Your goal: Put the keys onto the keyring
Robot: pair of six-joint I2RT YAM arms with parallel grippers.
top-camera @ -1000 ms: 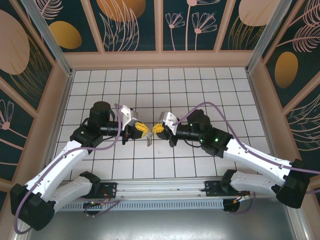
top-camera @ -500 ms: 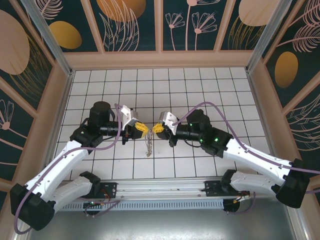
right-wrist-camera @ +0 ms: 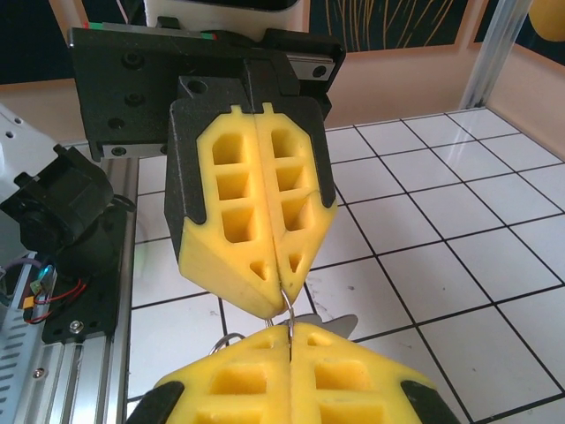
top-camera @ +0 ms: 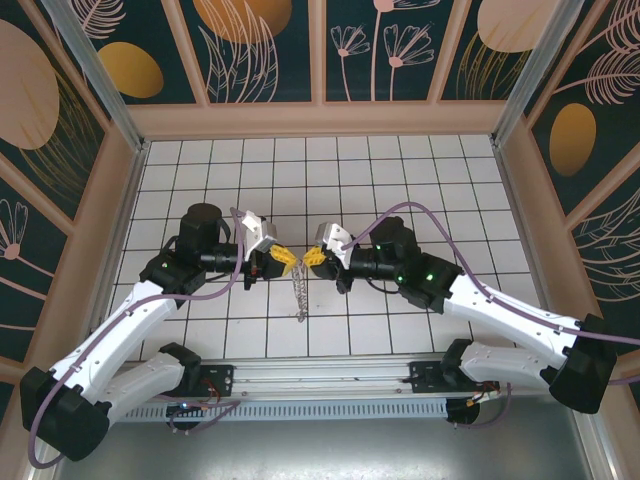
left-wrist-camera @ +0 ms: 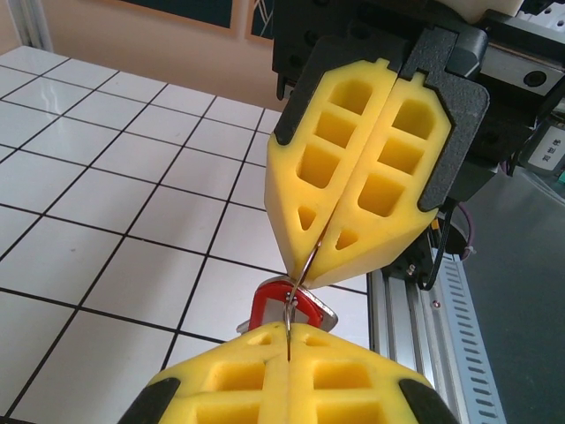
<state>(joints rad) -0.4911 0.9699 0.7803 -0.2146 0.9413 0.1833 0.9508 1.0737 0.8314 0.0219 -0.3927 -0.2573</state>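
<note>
My left gripper [top-camera: 291,260] and right gripper [top-camera: 308,259] meet tip to tip above the middle of the table. Both are shut on one thin silver wire ring [left-wrist-camera: 305,264], which runs from my left gripper [left-wrist-camera: 289,331] up into the right gripper [left-wrist-camera: 305,272]. The key's red head [left-wrist-camera: 264,304] hangs on that wire just under the fingertips, and its silver blade [right-wrist-camera: 340,324] pokes out to the side. A string of small silver pieces [top-camera: 300,296] dangles below the grippers. I cannot make out the beige strap loop of the keyring.
White tiled table [top-camera: 400,180] with wooden walls on three sides. The metal rail [top-camera: 330,382] with the arm bases runs along the near edge. A second small wire ring [right-wrist-camera: 228,338] shows beside my right fingers [right-wrist-camera: 353,380].
The string of silver pieces has dropped and now hangs much longer below the grippers. The right arm has hardly moved; both grippers stay shut.
</note>
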